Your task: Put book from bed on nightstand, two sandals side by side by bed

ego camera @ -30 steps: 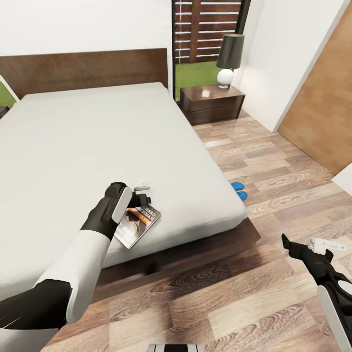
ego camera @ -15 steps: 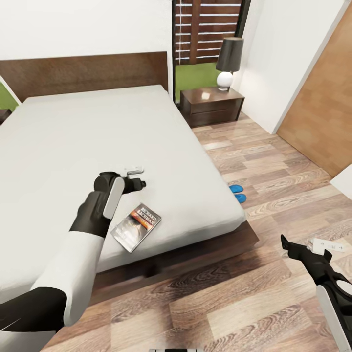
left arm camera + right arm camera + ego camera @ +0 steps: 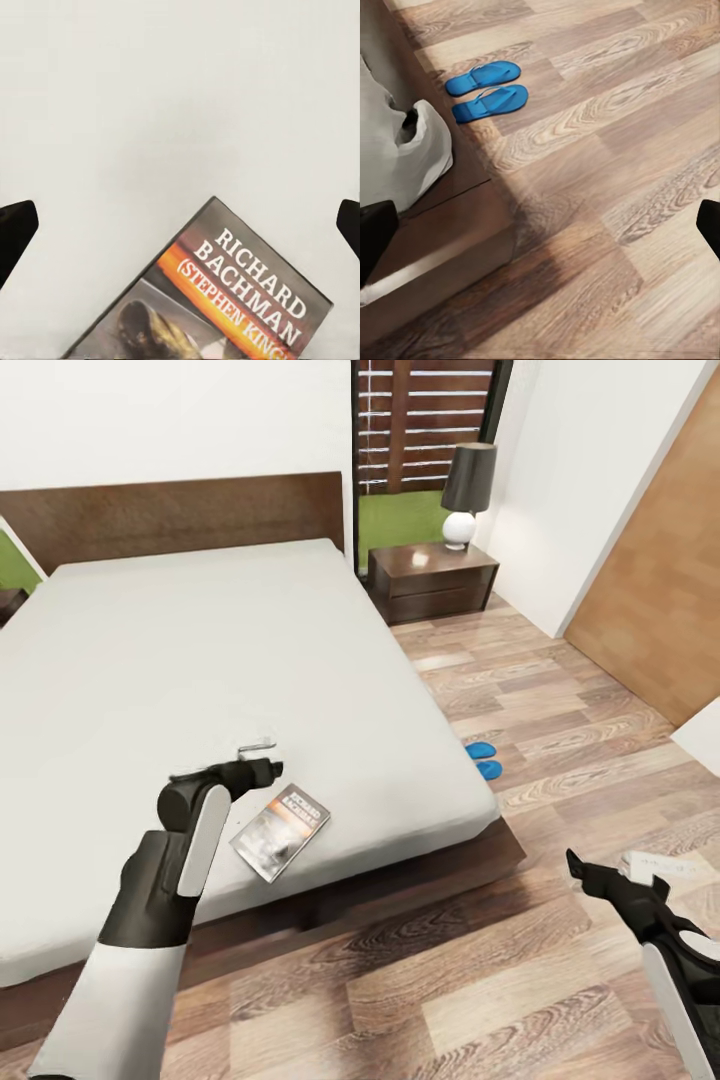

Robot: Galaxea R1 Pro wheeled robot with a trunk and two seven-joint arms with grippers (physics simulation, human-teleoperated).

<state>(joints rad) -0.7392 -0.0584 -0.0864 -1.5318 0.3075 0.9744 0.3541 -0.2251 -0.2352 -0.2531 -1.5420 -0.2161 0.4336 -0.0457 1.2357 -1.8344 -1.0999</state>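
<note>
Head view: left hand [image 3: 262, 758] spread wide, empty, above bed [image 3: 200, 650] just beside book [image 3: 281, 830] near foot corner; right hand [image 3: 610, 872] released over floor; sandals [image 3: 483, 758] paired beside bed.

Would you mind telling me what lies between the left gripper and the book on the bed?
Only bare grey mattress of the bed separates the left gripper from the book, as the head view shows.

Left gripper [image 3: 262, 758] jaws spread, right gripper [image 3: 610, 865] spread, both empty
</note>
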